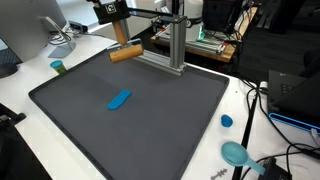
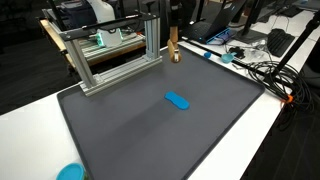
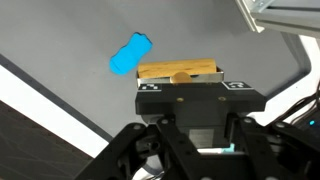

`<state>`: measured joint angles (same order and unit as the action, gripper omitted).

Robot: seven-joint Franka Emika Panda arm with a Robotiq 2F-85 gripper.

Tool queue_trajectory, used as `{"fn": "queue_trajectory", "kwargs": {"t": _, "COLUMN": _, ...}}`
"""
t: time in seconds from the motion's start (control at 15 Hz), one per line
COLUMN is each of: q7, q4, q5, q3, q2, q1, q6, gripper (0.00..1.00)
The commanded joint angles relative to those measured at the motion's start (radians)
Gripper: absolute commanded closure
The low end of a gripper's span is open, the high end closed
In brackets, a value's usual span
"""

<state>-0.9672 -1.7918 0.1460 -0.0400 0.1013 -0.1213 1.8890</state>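
My gripper [image 1: 121,44] hangs in the air above the far edge of the dark grey mat [image 1: 90,120], close to the aluminium frame. It is shut on a wooden roller [image 1: 125,54], which it holds crosswise; both show in another exterior view, gripper [image 2: 174,45] and roller [image 2: 174,55]. In the wrist view the wooden roller [image 3: 180,71] lies just beyond the gripper body [image 3: 200,100], and the fingertips are hidden. A blue oblong piece [image 1: 119,99] lies flat near the middle of the mat [image 2: 130,130], also seen in an exterior view [image 2: 178,100] and the wrist view [image 3: 131,54].
An aluminium frame [image 1: 176,45] stands at the mat's far edge [image 2: 110,50]. A small blue cap [image 1: 227,121] and a teal scoop [image 1: 236,153] sit on the white table. A green cup [image 1: 58,67] stands by a corner. Cables [image 2: 265,70] lie beside the mat.
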Motion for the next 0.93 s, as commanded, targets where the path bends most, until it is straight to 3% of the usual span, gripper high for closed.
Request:
{"fn": "queue_trajectory", "kwargs": {"t": 0.0, "q7": 0.276, "q4": -0.189, "q5": -0.023, "q3": -0.001, "q2": -0.178, "q1": 0.076, "q6": 0.024, "gripper": 0.78}}
{"fn": "queue_trajectory", "kwargs": {"t": 0.27, "q7": 0.566, "q4": -0.327, "q5": -0.039, "q3": -0.013, "q2": -0.29, "q1": 0.131, "q6": 0.022, "gripper": 0.78}}
{"fn": "queue_trajectory", "kwargs": {"t": 0.4, "q7": 0.675, "q4": -0.397, "q5": -0.034, "q3": -0.014, "q2": -0.339, "q1": 0.145, "q6": 0.086, "gripper": 0.78}}
{"fn": "queue_trajectory", "kwargs": {"t": 0.47, "q7": 0.586, "q4": -0.303, "q5": -0.021, "q3": 0.001, "q2": -0.253, "q1": 0.153, "q6": 0.023, "gripper": 0.53}}
{"fn": "queue_trajectory", "kwargs": {"t": 0.6, "q7": 0.642, "q4": -0.355, "q5": -0.023, "q3": 0.001, "q2": -0.291, "q1": 0.159, "q6": 0.059, "gripper": 0.53}}
{"fn": "queue_trajectory", "kwargs": {"t": 0.67, "q7": 0.651, "q4": -0.367, "q5": -0.023, "q3": 0.001, "q2": -0.301, "q1": 0.159, "q6": 0.065, "gripper": 0.78}}
{"fn": "queue_trajectory", "kwargs": {"t": 0.87, "q7": 0.809, "q4": -0.397, "q5": -0.045, "q3": 0.006, "q2": -0.31, "q1": 0.133, "q6": 0.082, "gripper": 0.78}}
